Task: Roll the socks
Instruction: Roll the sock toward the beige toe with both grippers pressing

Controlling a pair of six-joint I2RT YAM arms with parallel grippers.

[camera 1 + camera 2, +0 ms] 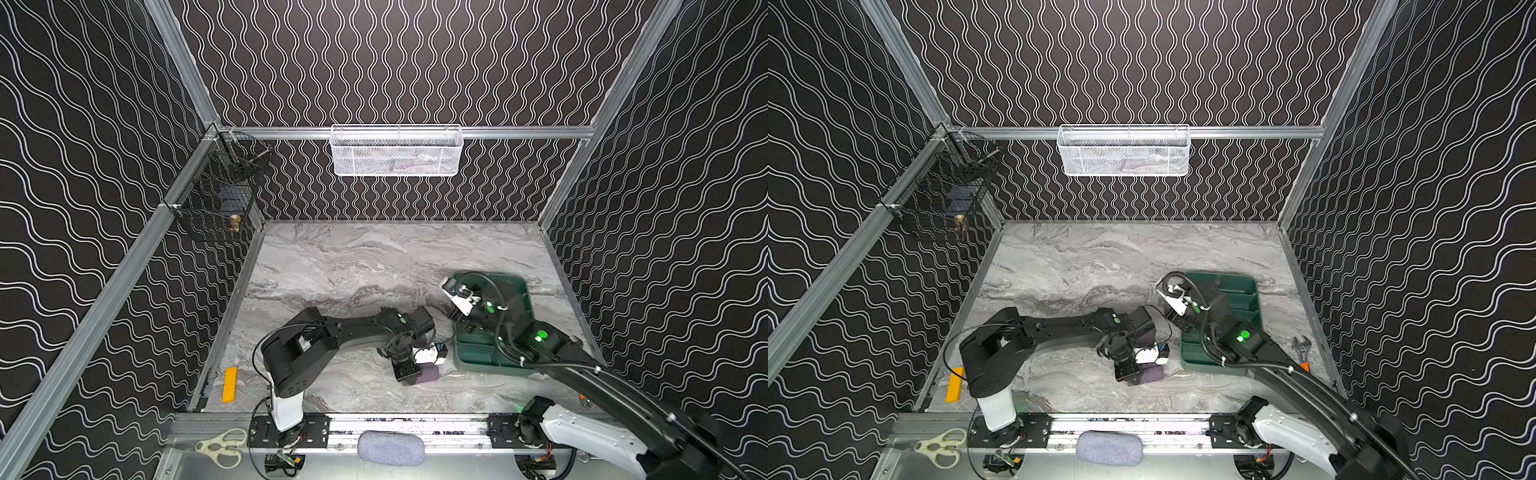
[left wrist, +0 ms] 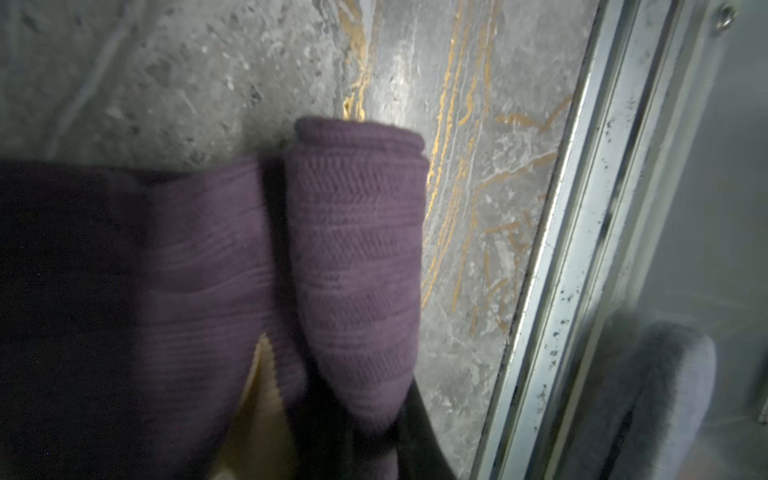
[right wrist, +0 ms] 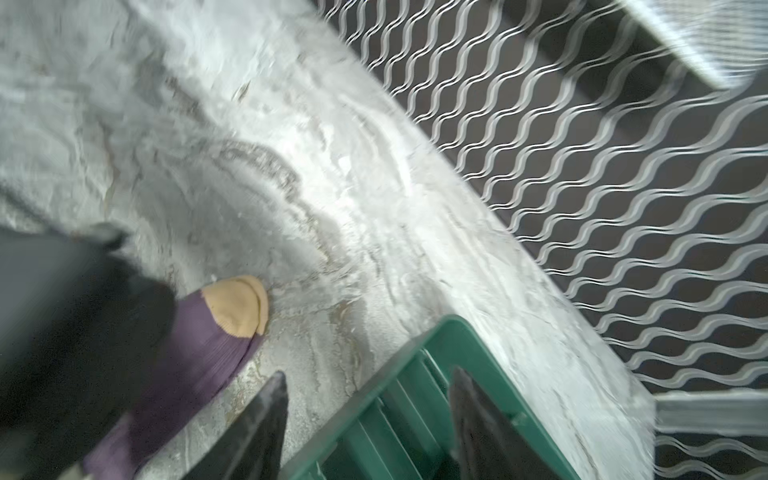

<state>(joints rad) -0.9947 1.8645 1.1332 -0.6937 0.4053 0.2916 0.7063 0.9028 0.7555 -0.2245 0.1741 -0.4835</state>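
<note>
In the left wrist view the purple sock (image 2: 357, 249) has only its ribbed end folded up on the marble table, with a tan patch showing beside it. My left gripper (image 2: 374, 436) is shut on the fold's near end. Both top views show that gripper (image 1: 415, 374) low over the table's front middle, with the sock (image 1: 430, 374) poking out on its right. The right wrist view shows the sock's unrolled length and tan toe (image 3: 237, 305) lying flat. My right gripper (image 3: 368, 376) is open and holds nothing, hovering over the left edge of the green tray (image 1: 517, 291).
A wrench (image 1: 1301, 347) lies right of the tray. An orange block (image 1: 230, 384) sits by the left wall. Scissors (image 1: 222, 446) and a grey pad (image 1: 390, 448) rest on the front rail. A white mesh basket (image 1: 395, 151) and a black wire basket (image 1: 216, 195) hang on the walls.
</note>
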